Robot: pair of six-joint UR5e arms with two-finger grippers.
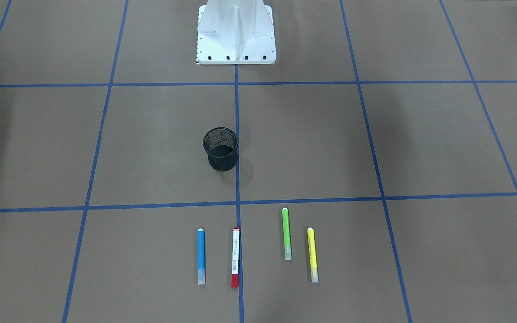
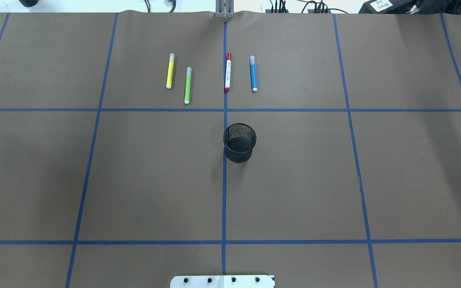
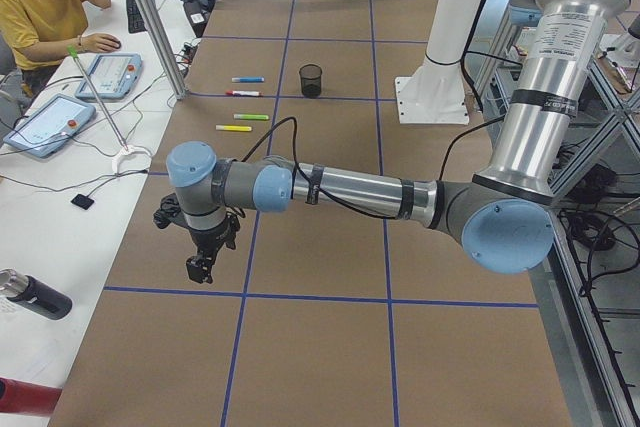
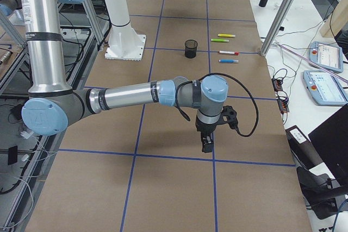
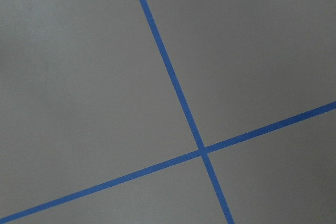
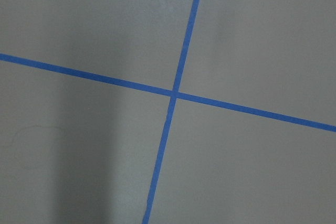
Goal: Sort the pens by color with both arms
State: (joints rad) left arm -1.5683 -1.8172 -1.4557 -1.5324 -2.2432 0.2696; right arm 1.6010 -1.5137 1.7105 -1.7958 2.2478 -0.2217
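Observation:
Four pens lie side by side on the brown table, on the far side from the robot: a blue pen [image 1: 201, 255], a white-barrelled pen with a red cap [image 1: 235, 256], a lime green pen [image 1: 286, 233] and a yellow pen [image 1: 312, 254]. My left gripper [image 3: 200, 265] shows only in the exterior left view. It hangs over the table's left end, far from the pens. My right gripper [image 4: 206, 144] shows only in the exterior right view, over the right end. I cannot tell whether either is open or shut. Both wrist views show only table and tape.
A black mesh cup [image 1: 221, 149] stands upright mid-table, between the pens and the white metal base [image 1: 236, 33]. Blue tape lines grid the table. An operator [image 3: 40, 7] sits at a side desk with tablets [image 3: 108, 75]. A metal post [image 4: 283, 12] stands at the table's far edge.

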